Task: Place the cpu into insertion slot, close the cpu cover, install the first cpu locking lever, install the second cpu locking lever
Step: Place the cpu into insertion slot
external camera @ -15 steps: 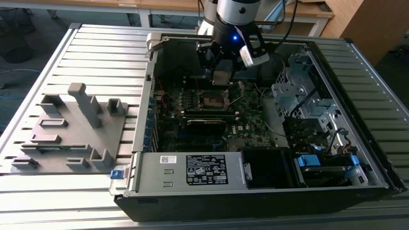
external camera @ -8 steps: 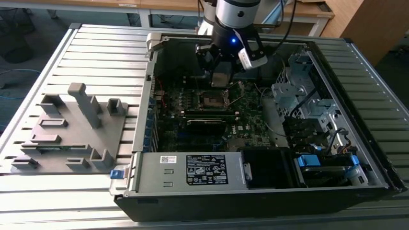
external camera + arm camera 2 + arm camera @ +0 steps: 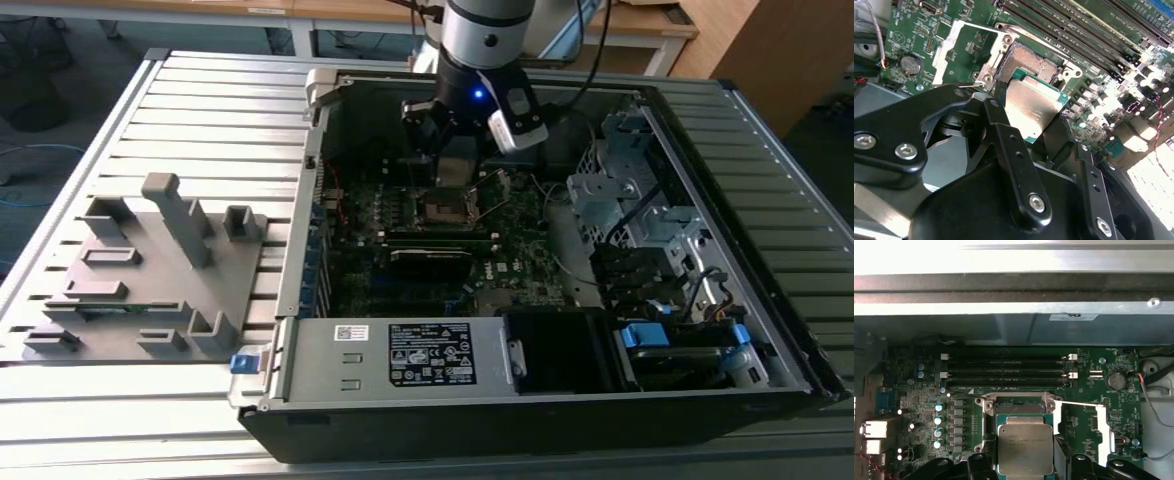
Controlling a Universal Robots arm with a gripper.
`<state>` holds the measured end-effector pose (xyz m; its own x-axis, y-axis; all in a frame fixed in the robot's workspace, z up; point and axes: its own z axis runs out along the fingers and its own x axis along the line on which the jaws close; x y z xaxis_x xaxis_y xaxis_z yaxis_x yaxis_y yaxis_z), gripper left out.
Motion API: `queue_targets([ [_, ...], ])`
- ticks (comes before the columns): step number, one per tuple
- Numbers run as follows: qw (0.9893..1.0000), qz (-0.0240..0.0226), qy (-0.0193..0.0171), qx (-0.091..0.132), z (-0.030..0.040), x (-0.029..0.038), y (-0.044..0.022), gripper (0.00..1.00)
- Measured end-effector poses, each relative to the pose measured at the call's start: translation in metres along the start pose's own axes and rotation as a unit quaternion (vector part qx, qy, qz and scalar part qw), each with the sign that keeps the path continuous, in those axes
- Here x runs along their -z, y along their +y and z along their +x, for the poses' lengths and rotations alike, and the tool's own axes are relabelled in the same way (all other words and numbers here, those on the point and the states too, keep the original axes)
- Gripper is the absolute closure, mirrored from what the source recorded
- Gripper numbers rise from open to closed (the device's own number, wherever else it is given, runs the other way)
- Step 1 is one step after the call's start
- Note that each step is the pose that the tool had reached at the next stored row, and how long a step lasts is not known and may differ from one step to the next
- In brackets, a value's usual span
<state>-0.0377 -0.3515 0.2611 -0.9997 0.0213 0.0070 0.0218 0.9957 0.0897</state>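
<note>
1. Your pincer (image 3: 1031, 114) is clamped on the cpu (image 3: 1035, 106), gripping two opposite edges.
2. The cpu is a flat square with a silvery-grey lid and a green rim. It hangs just above the insertion slot (image 3: 1030, 64).
3. The slot is dark, metal-rimmed and bare. Square the chip's edges to that rim and lower gently, never pressing.
4. The cpu cover (image 3: 950, 46) lies swung open beside the slot.

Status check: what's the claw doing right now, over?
Claw shut on the chip, held just over the open socket, not seated. Cover flipped open. Nothing seen blocking.
</note>
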Motion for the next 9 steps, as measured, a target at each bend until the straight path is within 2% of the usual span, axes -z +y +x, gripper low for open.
queue_targets([
  [5, 1.0000, -0.0001, -0.0003, 0.000, 0.0004, -0.0013, -0.0001, 0.46],
  [9, 1.0000, -0.0001, -0.0015, 0.001, 0.0009, -0.0052, -0.0005, 0.46],
])
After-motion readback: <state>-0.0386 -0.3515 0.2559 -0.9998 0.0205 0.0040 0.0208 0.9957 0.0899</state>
